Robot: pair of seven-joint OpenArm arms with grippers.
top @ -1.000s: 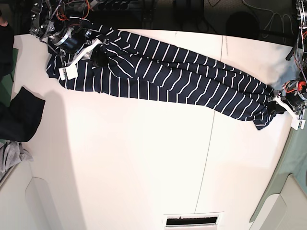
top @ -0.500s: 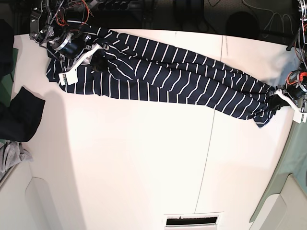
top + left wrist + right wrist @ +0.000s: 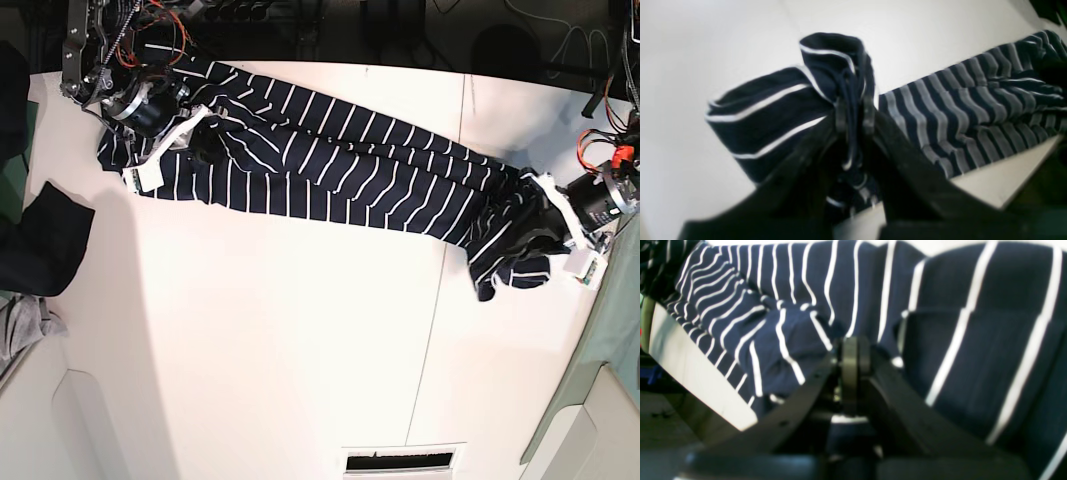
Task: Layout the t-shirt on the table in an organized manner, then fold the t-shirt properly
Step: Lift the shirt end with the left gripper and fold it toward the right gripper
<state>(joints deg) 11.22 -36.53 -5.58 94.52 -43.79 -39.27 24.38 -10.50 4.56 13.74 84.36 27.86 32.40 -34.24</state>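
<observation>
Layout step: left end effector (image 3: pixel 853 115) is pinching the striped t-shirt (image 3: pixel 330 160); right end effector (image 3: pixel 853 353) is clamping it too. Next, folding it over on the surface (image 3: pixel 280 350).

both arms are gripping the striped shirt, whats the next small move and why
Probably carry the left gripper inward and toward the right gripper, to fold the shirt over. Its fingers are shut on a bunched fold of the dark navy white-striped t-shirt, which lies as a narrow wrinkled band across the white table, while the right gripper pins the other end.
</observation>
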